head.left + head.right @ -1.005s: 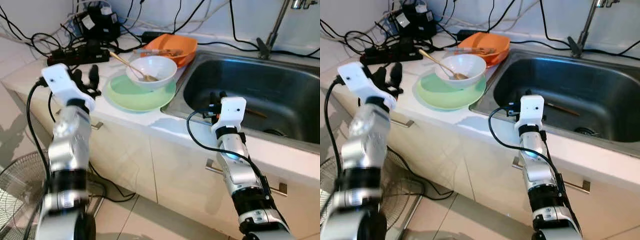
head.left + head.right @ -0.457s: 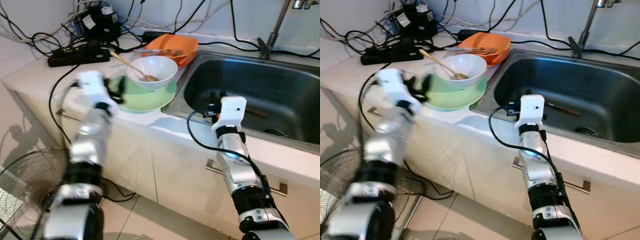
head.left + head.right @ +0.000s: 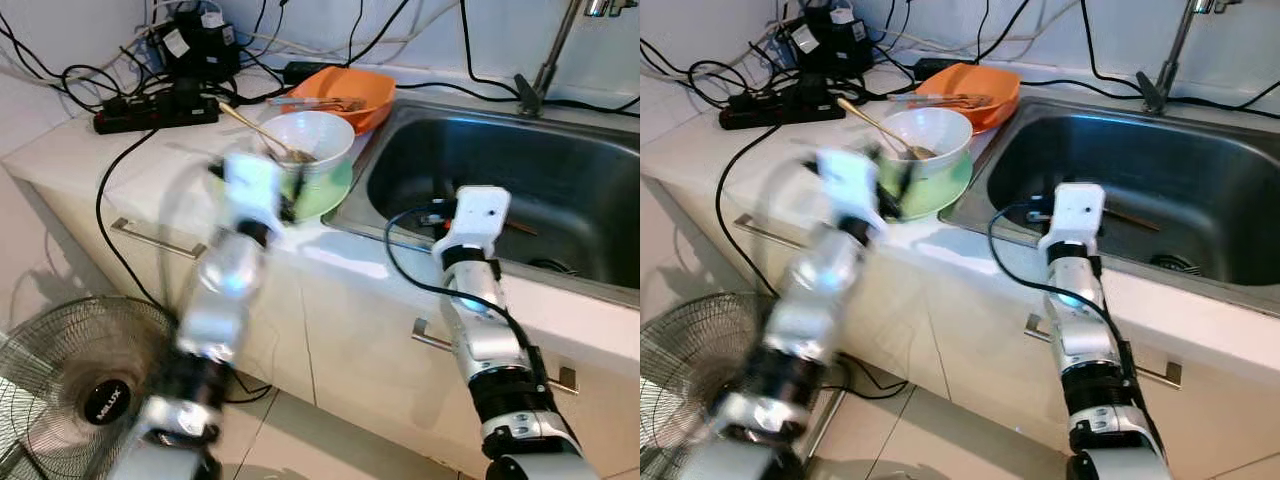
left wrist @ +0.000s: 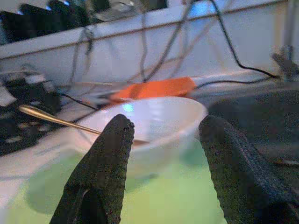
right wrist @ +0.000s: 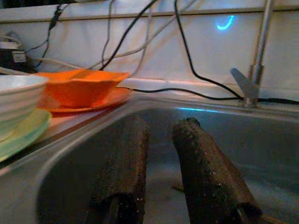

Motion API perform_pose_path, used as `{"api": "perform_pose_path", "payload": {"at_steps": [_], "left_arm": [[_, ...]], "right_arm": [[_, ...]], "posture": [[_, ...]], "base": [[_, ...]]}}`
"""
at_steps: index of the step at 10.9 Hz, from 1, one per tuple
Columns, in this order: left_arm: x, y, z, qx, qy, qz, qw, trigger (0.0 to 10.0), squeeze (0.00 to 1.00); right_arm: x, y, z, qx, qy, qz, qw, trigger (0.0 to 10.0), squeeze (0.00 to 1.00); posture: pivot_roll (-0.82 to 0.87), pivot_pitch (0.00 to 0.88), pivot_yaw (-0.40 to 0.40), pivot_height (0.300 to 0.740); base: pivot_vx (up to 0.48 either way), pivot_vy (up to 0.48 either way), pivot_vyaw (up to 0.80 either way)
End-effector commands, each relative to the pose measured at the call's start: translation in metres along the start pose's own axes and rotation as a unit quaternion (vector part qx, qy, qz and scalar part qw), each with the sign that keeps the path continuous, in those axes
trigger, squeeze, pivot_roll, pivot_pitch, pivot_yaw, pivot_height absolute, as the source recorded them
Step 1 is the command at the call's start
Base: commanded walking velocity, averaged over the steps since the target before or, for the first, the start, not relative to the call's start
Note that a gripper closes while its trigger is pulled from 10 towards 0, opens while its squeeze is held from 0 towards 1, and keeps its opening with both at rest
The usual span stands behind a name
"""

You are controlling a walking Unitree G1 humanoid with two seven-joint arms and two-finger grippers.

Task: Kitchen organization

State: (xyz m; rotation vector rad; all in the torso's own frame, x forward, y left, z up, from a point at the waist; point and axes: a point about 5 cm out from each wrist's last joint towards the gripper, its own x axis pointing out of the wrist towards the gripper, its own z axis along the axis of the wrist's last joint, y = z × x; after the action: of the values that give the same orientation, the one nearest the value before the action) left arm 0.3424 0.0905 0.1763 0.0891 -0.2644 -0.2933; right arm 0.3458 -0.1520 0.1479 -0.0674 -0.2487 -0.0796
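Note:
A white bowl [image 3: 312, 133] with a gold spoon [image 3: 250, 123] in it stands on a green plate [image 3: 337, 186] on the counter, left of the sink [image 3: 560, 170]. My left gripper [image 3: 289, 200] is blurred at the plate's near edge. In the left wrist view its fingers [image 4: 100, 168] are open, with the bowl [image 4: 154, 126] just ahead between them. My right gripper [image 3: 436, 211] hangs over the sink's near rim. Its fingers [image 5: 205, 177] stand a little apart and hold nothing.
An orange bowl [image 3: 348, 92] with utensils sits behind the white bowl. A power strip [image 3: 155, 110] and tangled cables lie at the back left. A thin brown stick [image 3: 516, 227] lies in the sink beside my right gripper. A floor fan [image 3: 85, 385] stands below left.
My left arm has swung fast to the right along the counter, from beside the power strip to the plate and bowl. The right gripper has shifted slightly right at the sink.

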Motion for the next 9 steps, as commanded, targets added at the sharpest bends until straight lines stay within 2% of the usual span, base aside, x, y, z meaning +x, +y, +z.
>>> {"api": "perform_pose_path", "payload": {"at_steps": [1, 2, 7, 9], "left_arm": [[-0.0006, 0.0000, 0.0047, 0.009, -0.015, 0.006, 1.000, 10.0, 0.00], [-0.0013, -0.0027, 0.0042, 0.007, -0.018, 0.007, 1.000, 10.0, 0.00], [-0.0008, 0.0062, 0.0088, 0.004, -0.034, 0.034, 0.999, 10.0, 0.00], [-0.0011, 0.0040, 0.0079, -0.001, -0.034, 0.032, 0.999, 10.0, 0.00]], "right_arm": [[0.0049, -0.0002, 0.0073, 0.007, -0.016, -0.006, 1.000, 10.0, 0.00], [0.0051, -0.0009, 0.0078, 0.008, -0.018, -0.007, 1.000, 10.0, 0.00], [0.0070, 0.0009, 0.0094, 0.011, -0.023, -0.002, 1.000, 10.0, 0.00], [0.0085, 0.0021, 0.0106, 0.013, -0.024, 0.002, 1.000, 10.0, 0.00]], "posture": [[0.08, 0.000, 0.088, 0.740], [0.08, 0.000, 0.088, 0.740], [0.08, 0.000, 0.083, 0.740], [0.08, 0.000, 0.082, 0.740]], "base": [[0.000, 0.000, 0.00], [0.000, 0.000, 0.00], [0.000, 0.000, 0.00], [0.000, 0.000, -0.69]]}}
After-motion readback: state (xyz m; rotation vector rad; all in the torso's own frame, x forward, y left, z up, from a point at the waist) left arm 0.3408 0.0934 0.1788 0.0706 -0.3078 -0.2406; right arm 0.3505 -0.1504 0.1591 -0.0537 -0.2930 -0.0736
